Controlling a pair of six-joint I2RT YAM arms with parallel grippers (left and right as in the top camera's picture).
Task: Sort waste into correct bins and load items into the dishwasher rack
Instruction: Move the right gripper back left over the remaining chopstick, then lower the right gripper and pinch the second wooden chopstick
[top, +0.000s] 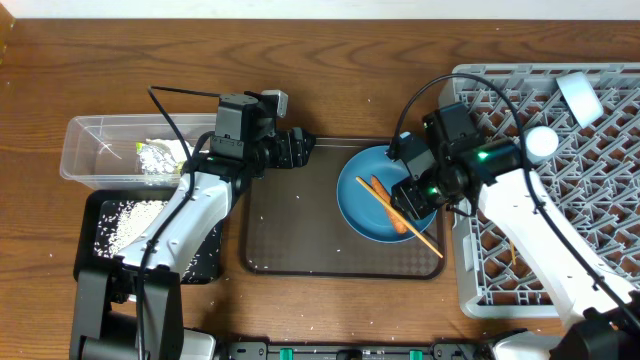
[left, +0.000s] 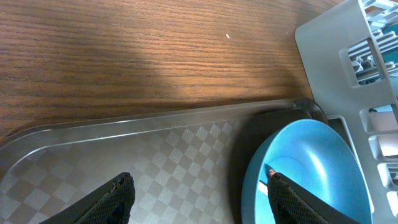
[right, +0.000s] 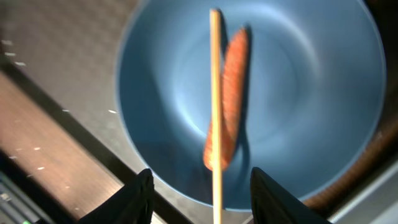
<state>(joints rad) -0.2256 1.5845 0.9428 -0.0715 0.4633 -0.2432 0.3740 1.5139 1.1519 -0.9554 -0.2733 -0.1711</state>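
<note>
Only overhead, rice (top: 128, 221) in black tray (top: 83, 238), wrapper (top: 157, 157) in clear tub (top: 90, 150)

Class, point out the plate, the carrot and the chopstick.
plate (right: 311, 112): right wrist view, bare inner surface right of centre.
carrot (right: 231, 93): right wrist view, its middle.
chopstick (right: 216, 118): right wrist view, mid-shaft.

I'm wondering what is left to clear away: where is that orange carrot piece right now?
From overhead, the carrot piece lies on the blue plate at the right end of the brown tray, with a wooden chopstick lying alongside it.
</note>
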